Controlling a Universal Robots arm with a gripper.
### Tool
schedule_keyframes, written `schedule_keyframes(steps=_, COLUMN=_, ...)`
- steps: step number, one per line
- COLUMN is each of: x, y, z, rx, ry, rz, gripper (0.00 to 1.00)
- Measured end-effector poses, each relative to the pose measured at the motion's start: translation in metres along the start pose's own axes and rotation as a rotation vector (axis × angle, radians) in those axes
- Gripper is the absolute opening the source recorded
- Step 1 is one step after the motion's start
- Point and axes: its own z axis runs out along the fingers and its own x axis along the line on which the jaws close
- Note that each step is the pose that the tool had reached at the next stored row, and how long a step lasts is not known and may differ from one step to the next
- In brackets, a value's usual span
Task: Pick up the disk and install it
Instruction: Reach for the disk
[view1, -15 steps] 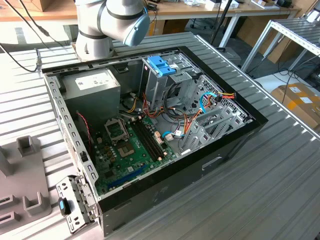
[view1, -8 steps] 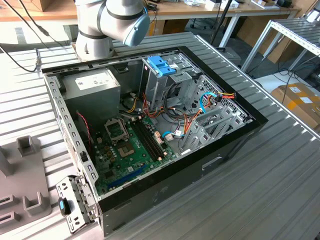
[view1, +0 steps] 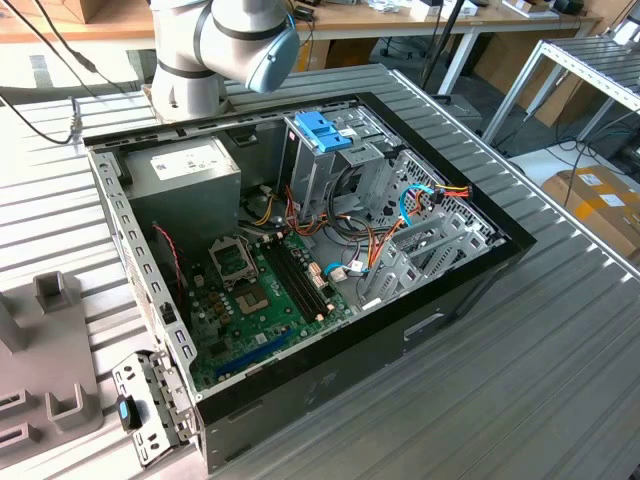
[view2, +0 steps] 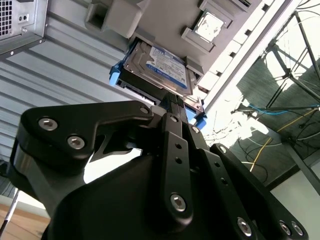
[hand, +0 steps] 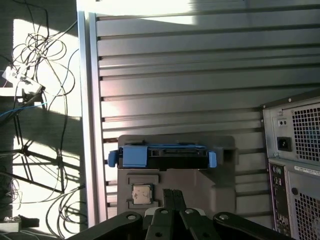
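Observation:
The disk (hand: 162, 156) stands on its edge in a grey holder (hand: 220, 175) on the ribbed metal table, with blue rails at both ends. In the second wrist view the disk (view2: 157, 65) shows its white label with a blue band. My gripper (hand: 173, 192) hangs a short way off the disk's edge, roughly in line with its middle and not touching it. Its two black fingers lie close together with nothing between them. In the second wrist view the gripper (view2: 171, 102) points at the disk's near edge.
The open computer case (view1: 140, 270) lies on the table with a blue-handled drive cage (view1: 322, 130) and a grey power supply (view1: 190, 165). Its rear panel (hand: 295, 165) stands beside the holder. A processor chip (hand: 142, 194) sits in the holder. The table edge (hand: 85, 125) and floor cables (hand: 40, 75) lie beyond.

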Motion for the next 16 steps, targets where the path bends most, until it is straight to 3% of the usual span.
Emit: schedule_keyframes(steps=16, x=0.0117, y=-0.0009, z=-0.0002, rx=-0.0001, ry=-0.0001, rz=0.0, gripper=0.11)
